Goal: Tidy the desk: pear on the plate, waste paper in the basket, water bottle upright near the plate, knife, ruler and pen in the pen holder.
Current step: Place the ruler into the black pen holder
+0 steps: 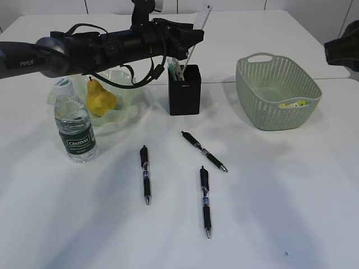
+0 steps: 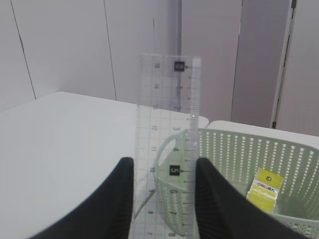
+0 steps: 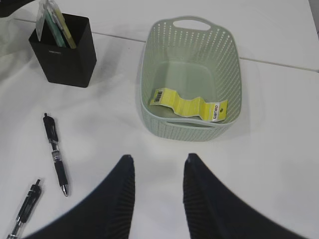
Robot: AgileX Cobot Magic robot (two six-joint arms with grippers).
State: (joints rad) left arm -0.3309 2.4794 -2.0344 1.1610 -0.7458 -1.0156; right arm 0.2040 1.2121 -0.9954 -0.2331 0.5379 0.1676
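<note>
My left gripper (image 1: 190,35) (image 2: 164,162) is shut on the transparent ruler (image 2: 167,99) and holds it tilted above the black pen holder (image 1: 184,89); the ruler (image 1: 203,18) sticks up past the jaws. A green and yellow item stands in the holder (image 3: 62,50). The yellow pear (image 1: 100,98) lies on the pale green plate (image 1: 128,84). The water bottle (image 1: 74,126) stands upright beside the plate. The yellow waste paper (image 3: 189,105) lies inside the green basket (image 3: 227,64) (image 1: 277,92). My right gripper (image 3: 157,159) is open and empty above the table in front of the basket.
Three black pens lie loose on the white table: one left (image 1: 145,174), one in the middle (image 1: 203,151), one nearer the front (image 1: 205,200). The right arm (image 1: 342,49) hangs at the right edge. A seam between tables runs behind the basket.
</note>
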